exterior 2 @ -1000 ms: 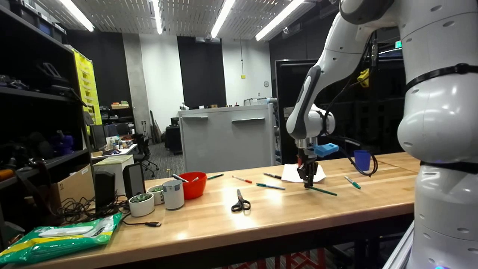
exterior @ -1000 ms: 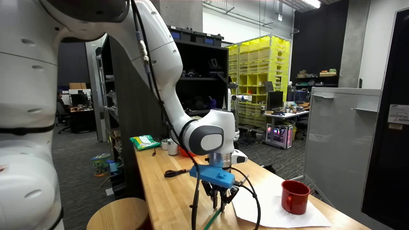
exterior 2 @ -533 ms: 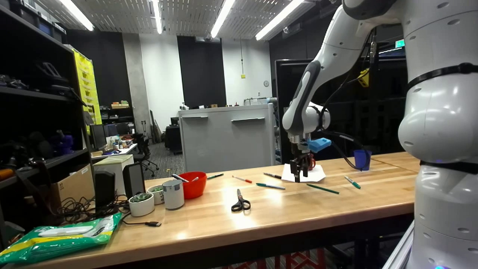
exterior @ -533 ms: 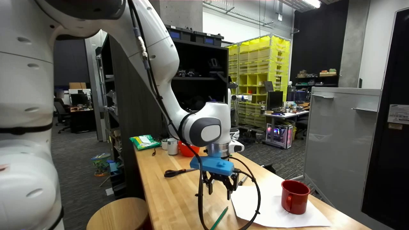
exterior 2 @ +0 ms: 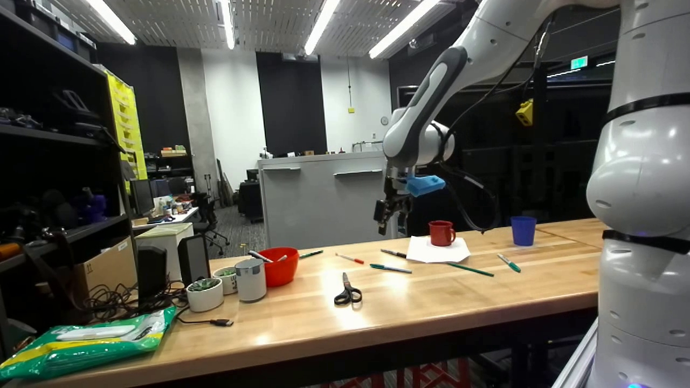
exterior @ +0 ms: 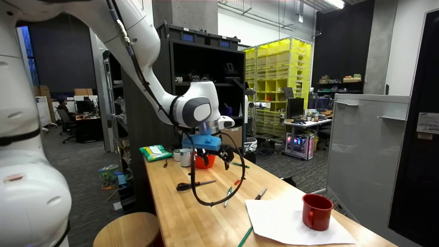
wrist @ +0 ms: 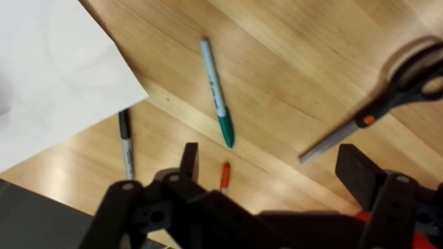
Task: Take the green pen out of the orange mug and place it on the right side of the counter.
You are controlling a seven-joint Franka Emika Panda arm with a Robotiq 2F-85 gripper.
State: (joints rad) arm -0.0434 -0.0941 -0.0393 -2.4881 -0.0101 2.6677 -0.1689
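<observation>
On counter point(exterior 2: 426, 302), apart from pincer point(wrist: 268, 154), green pen point(exterior 2: 471, 269)

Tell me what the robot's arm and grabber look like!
The arm is white, smooth and rounded, with a dark grey cap at a joint and black bands wrapped round it. Black cables run along it, with a silvery connector. At the end come a silver collar, a bright blue block and the gripper, which is black and jointed, with two blocky fingers.
</observation>
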